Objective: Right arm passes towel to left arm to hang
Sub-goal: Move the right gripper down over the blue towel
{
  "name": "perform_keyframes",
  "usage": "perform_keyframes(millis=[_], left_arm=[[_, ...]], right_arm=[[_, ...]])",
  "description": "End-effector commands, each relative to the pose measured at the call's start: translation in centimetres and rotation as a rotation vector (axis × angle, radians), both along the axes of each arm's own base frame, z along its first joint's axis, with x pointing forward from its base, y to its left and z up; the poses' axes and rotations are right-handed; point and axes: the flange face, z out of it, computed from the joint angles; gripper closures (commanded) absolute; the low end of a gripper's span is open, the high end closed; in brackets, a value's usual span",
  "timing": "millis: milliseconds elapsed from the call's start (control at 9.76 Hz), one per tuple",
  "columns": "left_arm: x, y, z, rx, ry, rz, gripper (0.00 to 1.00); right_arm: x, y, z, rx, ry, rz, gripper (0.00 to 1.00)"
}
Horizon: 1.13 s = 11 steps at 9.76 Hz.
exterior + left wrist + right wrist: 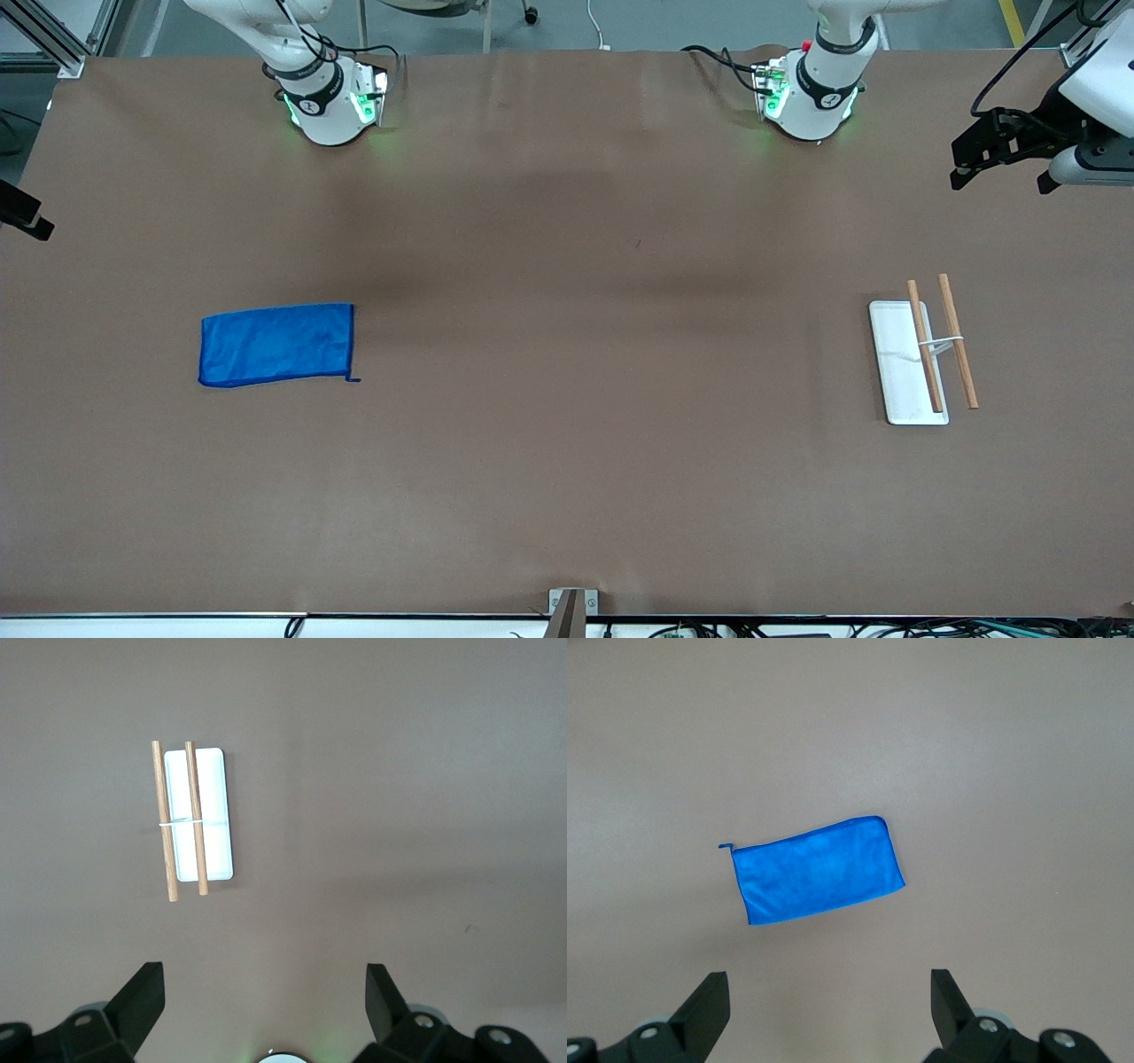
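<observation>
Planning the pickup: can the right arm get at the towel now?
Probably yes. The towel lies flat and alone on the table, and the right tool is open above it.

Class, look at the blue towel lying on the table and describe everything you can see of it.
The bright royal-blue rectangular soft cloth towel lies flat on the brown table, toward the right arm's end. It has a darker stitched hem around its edges and a short thread at one corner. It looks soft and faintly creased. Nothing touches it but the table.
</observation>
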Motion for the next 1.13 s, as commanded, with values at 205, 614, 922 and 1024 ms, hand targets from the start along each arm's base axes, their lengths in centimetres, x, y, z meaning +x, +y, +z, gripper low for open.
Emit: perform_keyframes(millis=[205,614,922,1024], left_arm=[[0.5,0.1,-1.0,-0.006,0.035,-0.001,0.00],[0.7,0.3,-1.4,-0.011,0.043,-0.010,0.00],[0.5,0.2,-1.5,-0.011,0.055,-0.004,0.00],[0.5,0.1,-1.6,-0.012,0.059,-0.003,0.00]], right_arm=[[-0.3,-0.2,0.0,0.006,0.005,-0.020,0.00],[2.0,0.0,-5.7,0.018,0.102,0.054,0.00],[4.6,-0.3,-17.1,0.020,0.119,0.070,0.00],[4.8,-0.2,-21.0,0.023,0.133,0.083,0.00]])
